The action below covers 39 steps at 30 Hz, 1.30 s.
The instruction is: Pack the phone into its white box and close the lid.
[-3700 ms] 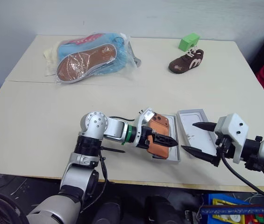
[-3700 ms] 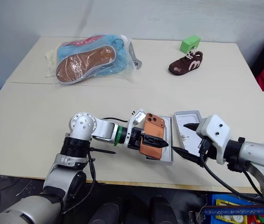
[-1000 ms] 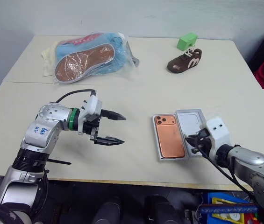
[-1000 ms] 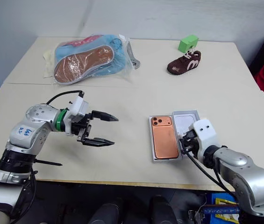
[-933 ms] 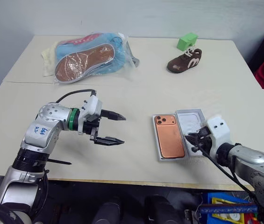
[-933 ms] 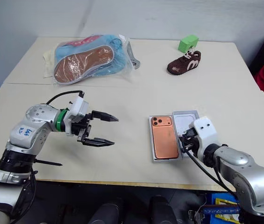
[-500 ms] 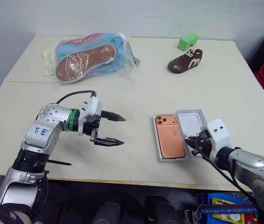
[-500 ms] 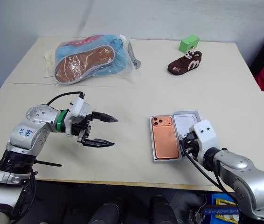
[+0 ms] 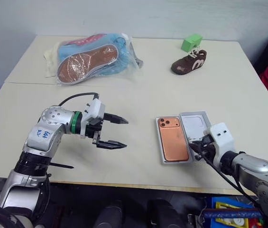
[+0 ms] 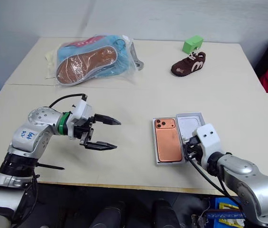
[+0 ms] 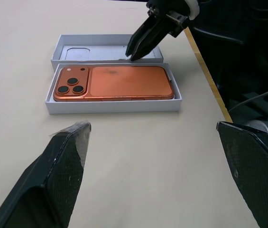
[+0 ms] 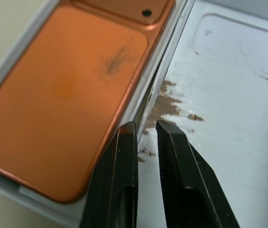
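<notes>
The phone (image 9: 173, 139) is seen lying face down, camera block at the far end, inside a shallow white tray (image 11: 119, 104) near the front edge of the table (image 9: 138, 95). Just beside it on the right, touching along the long side, a second white tray (image 9: 195, 124) is set, with brown smears on its floor.

The right gripper (image 12: 143, 129) is held with its fingers nearly closed, a thin gap between them. Its tips are placed over the wall shared by the two trays, at the near end; contact cannot be judged.

The left gripper (image 9: 116, 131) is held well apart to the left, above bare table, fingers spread wide and empty, pointed toward the trays.

At the far side, a bagged slipper (image 9: 88, 57), a brown shoe (image 9: 189, 62) and a green block (image 9: 191, 42) are noted.
</notes>
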### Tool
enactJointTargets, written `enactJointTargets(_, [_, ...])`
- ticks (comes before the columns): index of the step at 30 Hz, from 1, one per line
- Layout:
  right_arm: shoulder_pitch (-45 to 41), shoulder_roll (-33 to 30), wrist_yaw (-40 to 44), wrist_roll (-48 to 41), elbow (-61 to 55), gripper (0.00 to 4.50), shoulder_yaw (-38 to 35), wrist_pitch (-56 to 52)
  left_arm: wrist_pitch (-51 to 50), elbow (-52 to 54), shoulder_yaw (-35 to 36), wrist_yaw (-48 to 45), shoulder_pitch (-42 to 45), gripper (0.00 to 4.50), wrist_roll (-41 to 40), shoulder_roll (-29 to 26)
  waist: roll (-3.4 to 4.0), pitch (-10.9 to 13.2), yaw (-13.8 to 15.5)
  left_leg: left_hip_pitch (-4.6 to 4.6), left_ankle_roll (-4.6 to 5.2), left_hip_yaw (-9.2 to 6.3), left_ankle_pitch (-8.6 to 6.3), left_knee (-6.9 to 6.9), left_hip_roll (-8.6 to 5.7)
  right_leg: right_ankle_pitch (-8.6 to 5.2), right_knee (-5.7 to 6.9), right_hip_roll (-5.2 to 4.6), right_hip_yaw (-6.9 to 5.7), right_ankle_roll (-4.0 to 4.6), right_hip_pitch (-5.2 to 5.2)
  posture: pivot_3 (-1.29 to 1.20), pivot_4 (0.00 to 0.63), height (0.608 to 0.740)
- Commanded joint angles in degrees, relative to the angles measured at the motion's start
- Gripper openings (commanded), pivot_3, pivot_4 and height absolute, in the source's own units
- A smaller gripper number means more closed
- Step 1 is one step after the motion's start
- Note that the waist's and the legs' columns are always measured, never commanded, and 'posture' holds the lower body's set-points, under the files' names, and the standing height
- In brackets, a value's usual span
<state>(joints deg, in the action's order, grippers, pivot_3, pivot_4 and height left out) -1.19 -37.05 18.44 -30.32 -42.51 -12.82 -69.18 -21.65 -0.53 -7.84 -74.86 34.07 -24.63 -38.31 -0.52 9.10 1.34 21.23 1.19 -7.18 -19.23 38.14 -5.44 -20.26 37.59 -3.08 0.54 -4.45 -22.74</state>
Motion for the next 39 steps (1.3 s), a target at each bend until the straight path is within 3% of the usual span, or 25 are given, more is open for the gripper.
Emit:
enactJointTargets(1, [1.2, -1.0, 0.1, 1.6, 0.9, 0.62, 0.5, 1.7, -0.5, 1.5, 0.4, 0.2, 1.3, 4.5, -0.2, 0.3, -0.02, 0.0, 0.0, 0.0, 0.0, 0.0, 0.0, 0.01, -0.02, 0.0, -0.01, -0.01, 0.0, 0.0, 0.01, 0.0, 0.15, 0.74])
enactJointTargets(9, [1.5, -0.8, 0.0, 2.1, 2.9, 0.62, 0.5, 2.9, -0.7, 1.7, 0.7, 0.7, 0.8, 4.5, -0.2, 0.4, -0.02, 0.0, 0.0, -0.01, 0.0, -0.01, 0.0, 0.02, -0.01, 0.0, 0.0, -0.01, -0.01, 0.0, 0.02, 0.0, 0.15, 0.74])
enactJointTargets(14, [-1.8, 3.5, -2.1, 1.3, 7.4, 0.62, 0.7, 1.7, 0.4, 1.6, 0.0, 0.9, 0.5, 4.5, 0.6, 0.9, -0.09, -0.1, 0.0, -0.02, 0.0, 0.0, 0.0, 0.04, -0.01, 0.0, 0.02, -0.01, -0.01, 0.0, 0.03, 0.0, 0.15, 0.74])
enactJointTargets(17, [-3.0, 5.5, -4.0, 2.5, 9.3, 0.07, 1.8, 0.8, 1.0, 1.8, -0.4, 1.1, 0.1, 4.5, 1.2, 1.4, -0.1, -0.1, -0.1, -0.04, 0.0, -0.01, 0.0, 0.03, -0.02, 0.0, 0.06, -0.01, -0.01, 0.0, 0.01, 0.0, 0.15, 0.74])
enactJointTargets(25, [-4.6, 9.2, -5.9, -0.4, 5.1, 0.03, -3.7, -3.6, 1.6, 1.8, -0.5, 0.9, -0.9, 4.5, 1.3, 1.5, -0.12, -0.1, -0.1, -0.06, 0.0, 0.0, 0.0, 0.05, -0.01, 0.0, 0.11, -0.01, -0.01, 0.0, 0.01, 0.0, 0.15, 0.74])
enactJointTargets(28, [-9.9, 13.4, -4.2, -8.5, 0.7, 0.03, -9.7, -9.6, 3.7, 1.4, -1.1, 0.5, -2.8, 4.5, 2.5, 1.1, -0.08, -0.1, -0.2, -0.05, 0.0, 0.0, 0.0, 0.02, -0.01, 0.0, 0.12, -0.01, -0.01, 0.0, -0.02, 0.0, 0.15, 0.74])
enactJointTargets(31, [-18.9, 23.2, -3.0, -21.1, 0.0, 0.03, -18.2, -21.5, 5.6, 0.1, -0.9, 1.5, -4.0, 4.5, 3.8, 1.5, -0.06, 0.0, -1.1, -0.03, -0.03, 0.02, 0.01, -0.03, 0.04, 0.0, 0.12, 0.02, -0.04, 0.0, -0.08, 0.0, 0.15, 0.74])
enactJointTargets(33, [-21.4, 26.7, -5.7, -31.1, 2.9, 0.03, -20.2, -23.3, 5.9, -0.5, -0.4, 2.4, -4.2, 4.5, 4.1, 1.8, -0.01, -0.1, -1.4, -0.04, -0.07, 0.01, 0.04, -0.06, 0.08, 0.0, 0.13, 0.04, -0.06, 0.01, -0.09, 0.0, 0.15, 0.74])
enactJointTargets(36, [-23.0, 29.3, -13.6, -45.7, 10.0, 0.03, -18.9, -23.3, 6.3, -1.0, 0.3, 3.4, -4.8, 4.5, 4.4, 1.7, 0.0, -0.1, -1.6, -0.08, -0.05, -0.04, 0.03, -0.1, 0.05, 0.0, 0.32, 0.0, -0.06, 0.01, -0.19, 0.0, 0.15, 0.74])
enactJointTargets(39, [-20.4, 23.2, -29.7, -69.7, 18.3, 0.03, -6.5, -10.5, 6.5, -0.7, 1.7, 4.8, -5.9, 4.5, 4.5, 1.1, 0.02, -0.1, -1.7, -0.06, -0.03, -0.03, 0.02, -0.08, -0.07, 0.0, 0.41, -0.14, -0.1, 0.01, -0.27, 0.0, 0.15, 0.74])
